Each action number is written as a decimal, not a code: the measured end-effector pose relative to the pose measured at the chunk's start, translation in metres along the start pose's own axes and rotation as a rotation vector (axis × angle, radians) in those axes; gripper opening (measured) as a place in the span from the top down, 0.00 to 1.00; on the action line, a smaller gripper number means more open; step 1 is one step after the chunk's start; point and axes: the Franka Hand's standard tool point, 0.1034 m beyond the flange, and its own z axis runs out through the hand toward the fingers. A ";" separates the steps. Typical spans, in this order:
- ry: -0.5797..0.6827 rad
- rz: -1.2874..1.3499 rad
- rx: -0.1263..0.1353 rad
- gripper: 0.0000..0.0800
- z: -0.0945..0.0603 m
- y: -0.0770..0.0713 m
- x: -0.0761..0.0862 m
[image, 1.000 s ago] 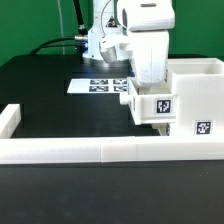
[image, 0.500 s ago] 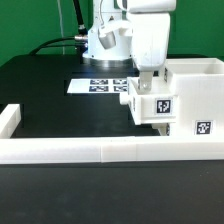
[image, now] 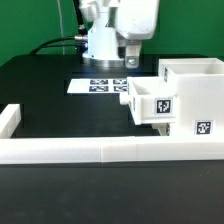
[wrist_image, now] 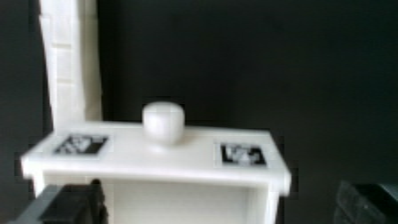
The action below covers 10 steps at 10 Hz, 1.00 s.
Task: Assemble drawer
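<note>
Drawer tray (image: 150, 101), the knobbed one, sits partly pushed into the open front of the large housing (image: 195, 95), with its tagged face projecting out toward the exterior view's left. In that view the low white wall of blocks (image: 100, 150) lies nearest the camera, then the tray and housing resting against it, with the gripper hanging from the arm about over the tray, and farthest back the marker board (image: 98, 85) flat on the black table (image: 50, 90).

From the gripper, the tray lies below and nearer the camera, apart from the fingers. The wrist view looks down on the tray's face: the round knob (wrist_image: 164, 123) stands between two tags, and the dark fingertips (wrist_image: 57, 208) show at the picture's edge on either side of it, so the jaws look spread and hold nothing. The tray's sliding axis runs from its knobbed face into the housing. My judgement is that any further push must go along that line, against the knobbed face, to seat the tray fully.
</note>
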 end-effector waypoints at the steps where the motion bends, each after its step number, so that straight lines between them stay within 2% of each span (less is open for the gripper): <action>1: 0.006 -0.012 0.007 0.19 0.007 -0.001 -0.014; 3: 0.017 -0.004 0.007 0.19 0.019 0.007 -0.031; 5: 0.030 0.005 0.015 0.19 0.032 0.012 -0.033; 7: 0.048 0.001 0.033 0.19 0.046 0.009 -0.025; 10: 0.066 -0.003 0.052 0.19 0.060 0.005 -0.009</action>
